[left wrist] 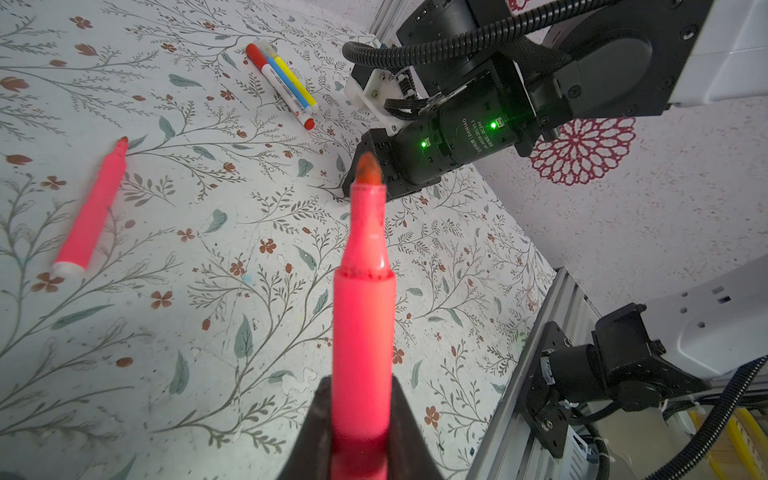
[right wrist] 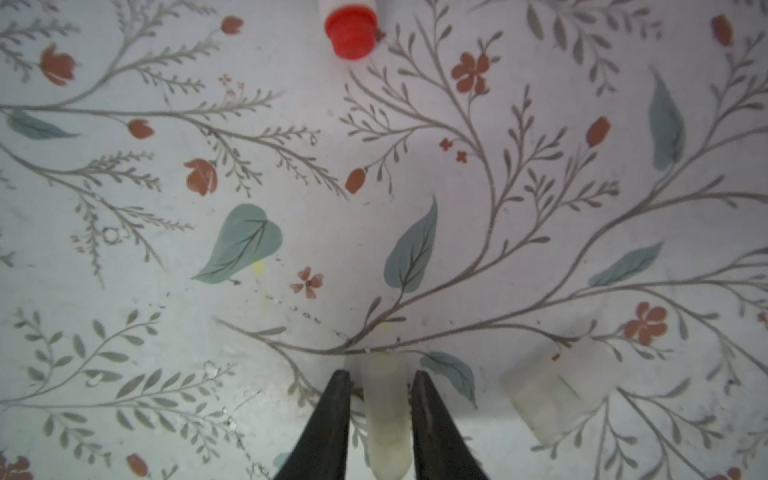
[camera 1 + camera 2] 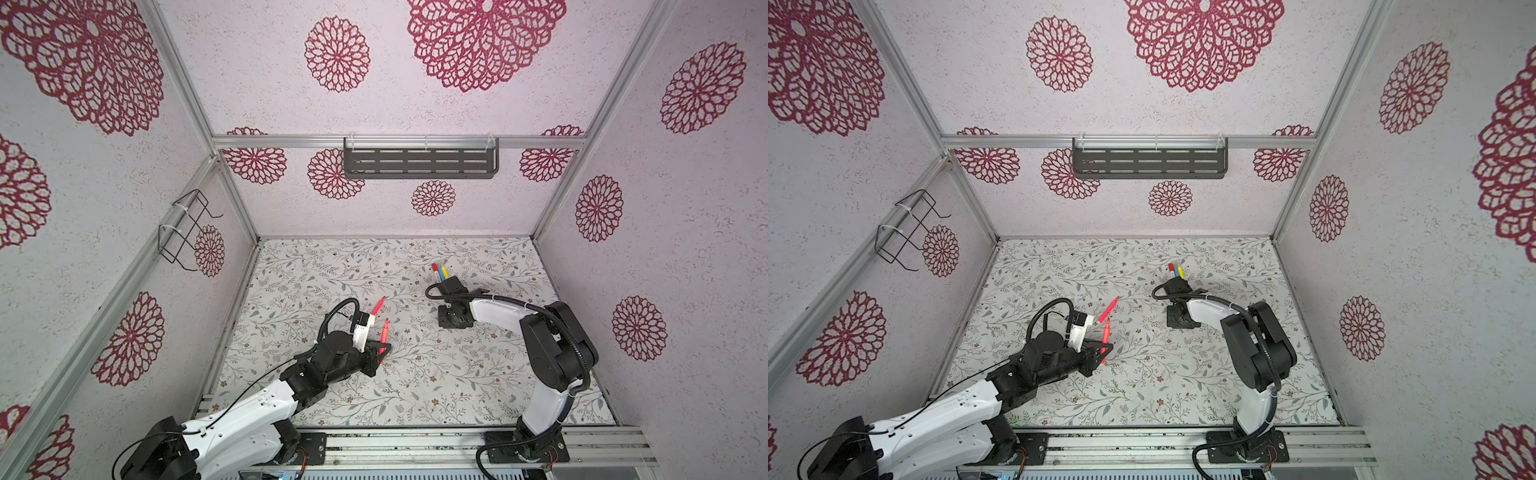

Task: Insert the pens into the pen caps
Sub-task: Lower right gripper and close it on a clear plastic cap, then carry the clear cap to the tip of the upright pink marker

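Plainly, the left end effector (image 1: 361,419) was clamped tight on a pinkish-red pen (image 1: 363,307), with a second pinkish-red pen (image 1: 93,208) lying flat on the worktop (image 1: 187,332) nearby. The right end effector (image 2: 380,376) stood narrowly parted astride a clear cap (image 2: 384,415), seemingly not quite pinching it; another clear cap (image 2: 557,395) lay just beside, and the white, blue and yellow pens (image 1: 286,81) lay together beyond

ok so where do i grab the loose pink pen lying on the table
Take the loose pink pen by its thick straight barrel, nearer the white butt end, coming down from above with jaws across its width. It lies flat on the table with bare space either side, and the tapered tip should stay free for capping.
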Available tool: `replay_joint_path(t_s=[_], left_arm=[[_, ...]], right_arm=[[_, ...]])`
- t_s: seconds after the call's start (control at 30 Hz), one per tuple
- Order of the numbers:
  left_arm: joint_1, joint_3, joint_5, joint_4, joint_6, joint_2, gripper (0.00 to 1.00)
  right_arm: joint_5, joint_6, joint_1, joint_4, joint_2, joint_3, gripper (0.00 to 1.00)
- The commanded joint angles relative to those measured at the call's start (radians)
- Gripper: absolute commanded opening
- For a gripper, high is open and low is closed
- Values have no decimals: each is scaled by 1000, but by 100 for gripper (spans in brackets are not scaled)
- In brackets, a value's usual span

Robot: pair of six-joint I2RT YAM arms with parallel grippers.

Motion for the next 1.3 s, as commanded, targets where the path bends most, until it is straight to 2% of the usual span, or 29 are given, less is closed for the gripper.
replay_joint_path(t_s=[0.0, 0.1, 0.23, 0.37, 0.47, 0.53, 0.63, 0.73, 0.87, 0.97, 1.27], left_arm=[[-9, 6, -2, 9, -5, 3, 0], [-9, 10, -2, 7, -2, 3, 0], [-10, 12, -1, 6, -4, 4, 0], [-9, 13, -1, 10, -4, 1, 0], [-9, 10, 4, 27, -7, 3, 0], [-10, 12, 8, 39, -8, 11, 0], [-10, 12, 13, 72, -14, 27, 0], [-10, 12, 21, 120, -27, 44, 0], [-20, 9, 38, 209, -53, 79, 0], [-40, 19, 38, 243, -61, 108, 0], [-85, 21, 14, 295, -76, 148, 0]], right_arm=[[-8, -15, 0, -20, -12, -9, 22], [-22, -17, 9, -19, -29, -21, 15], [-60, -33, 34, 7, -79, -46, 12], [-152, -44, 65, 62, -186, -74, 12], [-264, -34, 86, 173, -314, -124, 11], [-333, 20, 92, 319, -417, -190, 12], [-434, 162, 94, 653, -580, -355, 13], [-493, 308, 94, 955, -659, -479, 15], [-595, 409, 96, 1152, -639, -513, 17], [-624, 458, 107, 1259, -599, -519, 17], [-618, 463, 150, 1313, -543, -489, 16]])
